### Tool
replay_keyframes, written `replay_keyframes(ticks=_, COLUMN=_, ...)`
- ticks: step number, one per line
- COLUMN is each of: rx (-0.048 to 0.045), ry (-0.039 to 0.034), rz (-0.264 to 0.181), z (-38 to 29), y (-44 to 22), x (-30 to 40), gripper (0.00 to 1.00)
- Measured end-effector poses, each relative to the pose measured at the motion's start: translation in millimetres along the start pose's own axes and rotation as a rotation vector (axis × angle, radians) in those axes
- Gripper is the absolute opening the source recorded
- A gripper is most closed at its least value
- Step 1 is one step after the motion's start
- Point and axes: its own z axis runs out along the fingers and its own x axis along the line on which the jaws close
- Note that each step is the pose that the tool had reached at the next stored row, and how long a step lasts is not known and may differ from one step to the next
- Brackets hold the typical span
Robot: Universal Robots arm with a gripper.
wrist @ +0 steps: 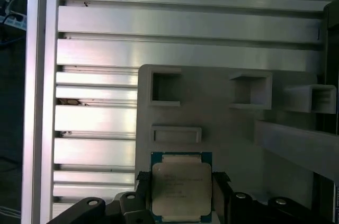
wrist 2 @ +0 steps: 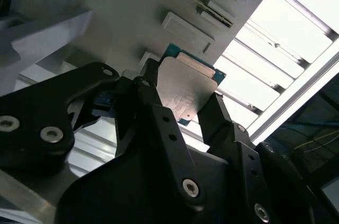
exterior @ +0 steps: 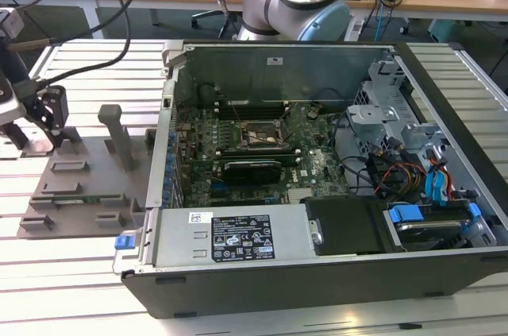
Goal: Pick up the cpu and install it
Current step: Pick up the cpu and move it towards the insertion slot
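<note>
CPU sits between the two black fingers of the end effector, which we see pressed against two opposite edges of the chip, clamped on it. In both wrist views its silver-grey top faces up, with a thin green rim around it. It hangs over the grey plastic tray, just beside a low rectangular ridge and near two square pockets; it does not touch the tray but hangs well clear of it.

In the exterior view the end effector is at the far left corner of the tray, on the slatted metal counter. The open computer case lies to the right of the tray, well apart from the chip. Inside it we see the motherboard socket and, just nearer, a long black card.
</note>
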Motion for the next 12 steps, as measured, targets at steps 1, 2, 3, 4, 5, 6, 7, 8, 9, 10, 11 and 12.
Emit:
replay_keyframes(ticks=1, rx=0.0, ry=-0.0001, rz=0.0, z=-1.1, y=0.0, x=0.0, gripper=0.55)
replay_keyframes(ticks=2, rx=0.0, ry=-0.0001, rz=0.0, z=-2.3, y=0.0, x=-0.1, gripper=0.55)
replay_keyframes(ticks=3, rx=0.0, ry=0.0, rz=0.0, z=-3.9, y=0.0, x=-0.1, gripper=0.55)
replay_keyframes(ticks=4, rx=0.0, ry=0.0, rz=0.0, z=-5.3, y=0.0, x=-0.1, gripper=0.55)
replay_keyframes(ticks=5, rx=-0.0001, ry=-0.0001, rz=0.0, z=-6.8, y=-0.1, x=-0.2, gripper=0.55)
replay_keyframes(ticks=6, rx=0.0, ry=0.0, rz=0.0, z=-8.1, y=-0.1, x=-0.2, gripper=0.55)
replay_keyframes(ticks=7, rx=0.0, ry=0.0, rz=0.0, z=-11.1, y=-0.1, x=-0.3, gripper=0.55)
replay_keyframes(ticks=8, rx=0.0, ry=0.0, rz=0.0, z=-13.8, y=-0.1, x=-0.3, gripper=0.55)
replay_keyframes(ticks=9, rx=-0.0001, ry=-0.0001, rz=0.0, z=-18.1, y=-0.1, x=-0.5, gripper=0.55)
replay_keyframes(ticks=10, rx=0.0, ry=0.0, rz=0.0, z=-19.7, y=-0.1, x=-0.5, gripper=0.55)
replay_keyframes(ticks=11, rx=0.0, ry=0.0, rz=0.0, z=-20.9, y=-0.2, x=-0.5, gripper=0.55)
replay_keyframes(ticks=12, rx=0.0, ry=-0.0001, rz=0.0, z=-22.3, y=-0.2, x=-0.6, gripper=0.55)
